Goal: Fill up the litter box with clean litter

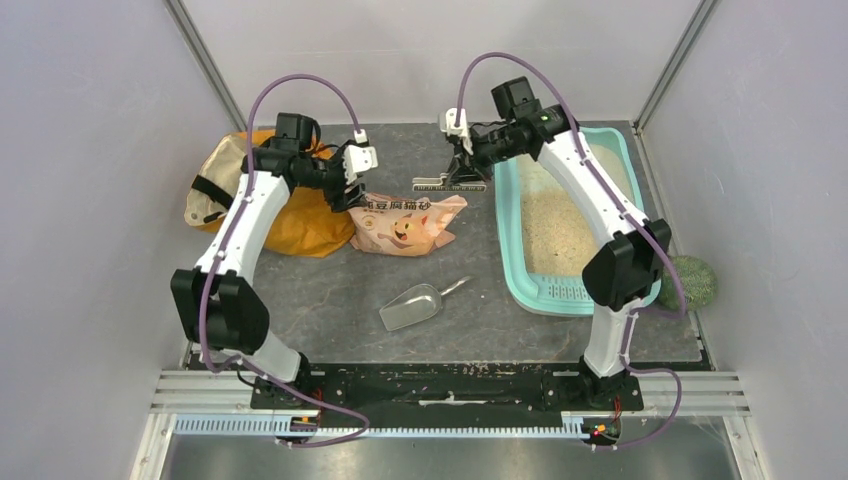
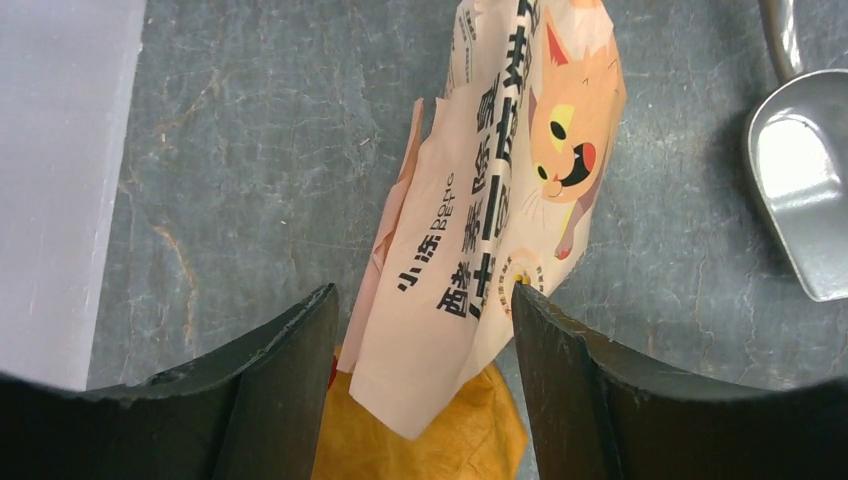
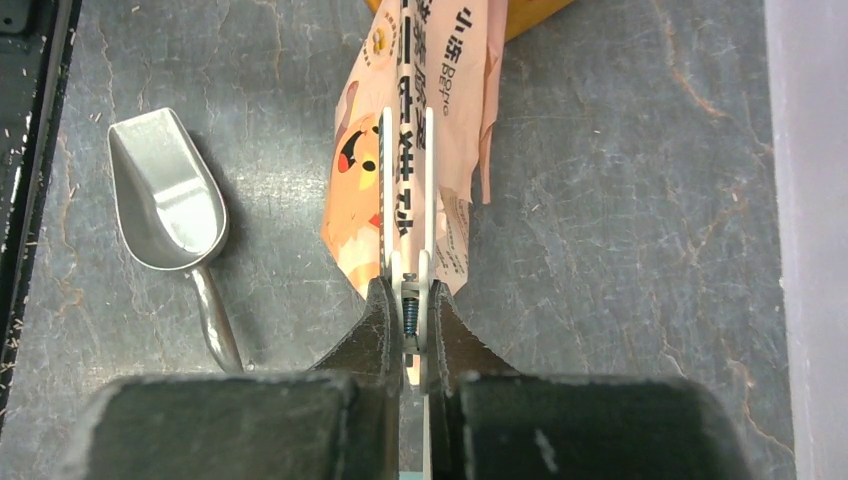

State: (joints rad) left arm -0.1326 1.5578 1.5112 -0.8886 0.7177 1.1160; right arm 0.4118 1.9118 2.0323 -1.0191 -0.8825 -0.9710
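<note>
At frame right, on the table (image 1: 330, 290): litter box (image 1: 508, 240), teal, partly filled with clean litter (image 1: 556, 225). Centre: pink pouch (image 1: 405, 225), standing upright. Left pincer (image 2: 424, 300) is seen spread over the pouch's end. Right pincer (image 3: 407, 295) is pressed onto what appears to be a white clip (image 1: 437, 183).

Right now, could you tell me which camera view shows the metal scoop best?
The right wrist view: the scoop lies close and large, bowl and handle visible. The top external view shows it whole but small; the left wrist view cuts it off at the frame edge.
</note>
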